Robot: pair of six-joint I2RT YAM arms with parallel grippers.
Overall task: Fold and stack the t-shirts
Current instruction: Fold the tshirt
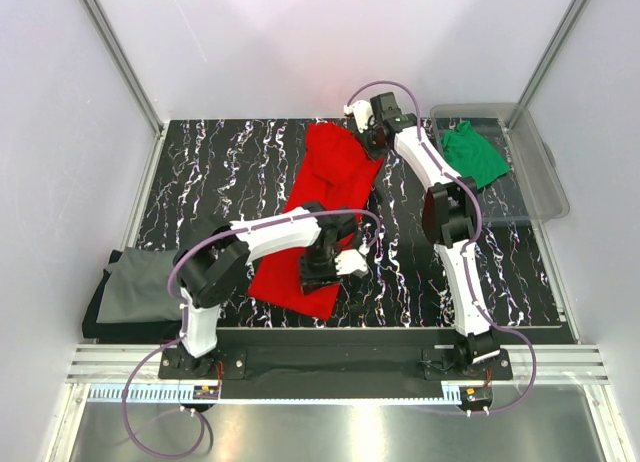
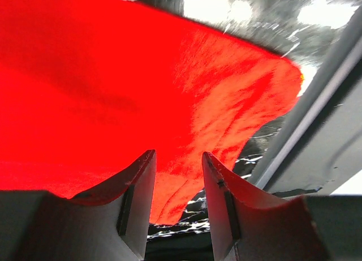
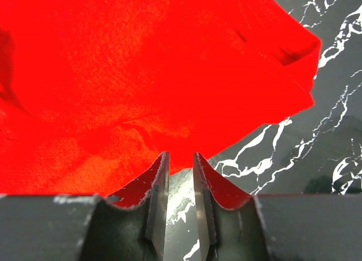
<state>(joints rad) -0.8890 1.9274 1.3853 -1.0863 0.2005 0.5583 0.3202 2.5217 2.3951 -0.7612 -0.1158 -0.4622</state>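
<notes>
The bright red t-shirt (image 1: 318, 207) lies on the black marbled table, stretched from the far middle toward the near edge, partly folded. My left gripper (image 1: 343, 264) hovers at its near right edge, open and empty; in the left wrist view (image 2: 178, 153) the red cloth (image 2: 141, 86) lies just beyond the fingertips. My right gripper (image 1: 372, 137) is at the shirt's far right corner. In the right wrist view (image 3: 181, 155) its jaws stand a narrow gap apart, bare table between them and the red cloth's (image 3: 147, 74) edge at the tips. The green t-shirt (image 1: 472, 152) lies in the bin. The dark grey t-shirt (image 1: 135, 287) lies at near left.
A clear plastic bin (image 1: 530, 182) stands at the far right and holds the green shirt. White walls with metal posts close in the table (image 1: 210, 172) on three sides. A metal rail (image 1: 330, 367) runs along the near edge by the arm bases.
</notes>
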